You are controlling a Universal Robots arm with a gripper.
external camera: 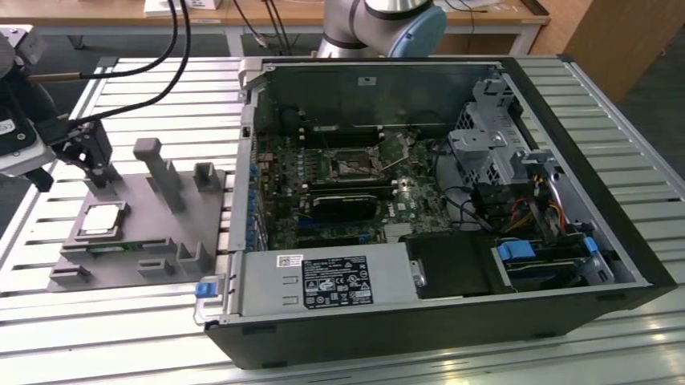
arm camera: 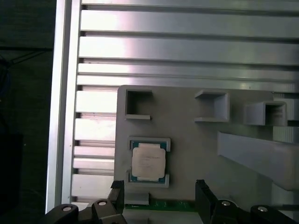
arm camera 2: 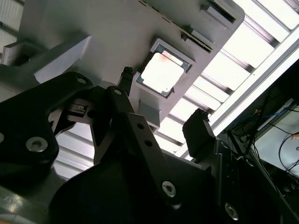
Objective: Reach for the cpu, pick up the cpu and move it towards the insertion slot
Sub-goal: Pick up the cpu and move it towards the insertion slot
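Note:
The cpu (external camera: 102, 218) is a small square chip with a silvery top. It lies flat in a recess of the grey fixture plate (external camera: 134, 241) at the exterior view's left. Both wrist views show the cpu (arm camera 2: 161, 71) (arm camera: 148, 162) in its frame. My gripper (external camera: 66, 164) hangs open above the plate, a little beyond the cpu and apart from it. Nothing is between its black fingers (arm camera 2: 198, 126). In the first wrist view the gripper (arm camera: 160, 192) sits just off the chip's edge. The insertion slot (external camera: 350, 166) is a dark square socket on the motherboard inside the open computer case.
Tall grey blocks (external camera: 160, 172) stand on the fixture plate near the gripper. The open computer case (external camera: 428, 313) fills the middle and right, with a drive cage (external camera: 487, 148), cables and a black module (external camera: 342, 207). A slatted aluminium table (external camera: 128, 329) lies beneath everything.

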